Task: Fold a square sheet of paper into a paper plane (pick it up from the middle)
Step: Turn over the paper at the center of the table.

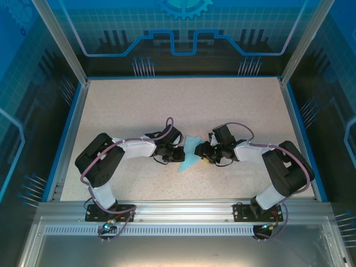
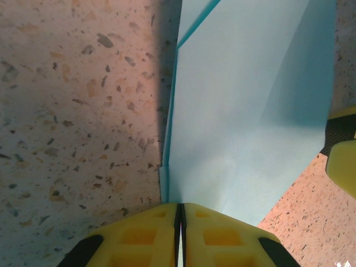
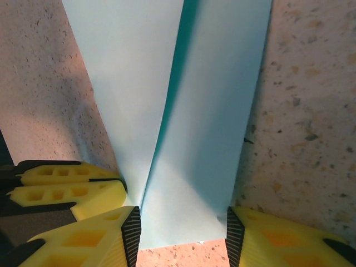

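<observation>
The light-blue paper plane (image 1: 189, 156) sits mid-table between my two grippers, folded into a narrow pointed shape with a centre crease. My left gripper (image 1: 180, 153) is shut on its edge; in the left wrist view the yellow fingers (image 2: 150, 236) meet on the paper (image 2: 245, 111) with no gap. My right gripper (image 3: 183, 228) stands open, its ribbed pads (image 3: 131, 233) on either side of the folded paper (image 3: 211, 111), which spans the gap between them. The left gripper's yellow fingers (image 3: 67, 186) show at the left of the right wrist view.
The speckled beige tabletop (image 1: 139, 111) has a blue rim (image 1: 69, 128) and framed transparent walls around it. Both arms reach inward from the near rail (image 1: 178, 208), their elbows bent out to the sides. One right finger (image 2: 340, 156) shows at the right edge of the left wrist view.
</observation>
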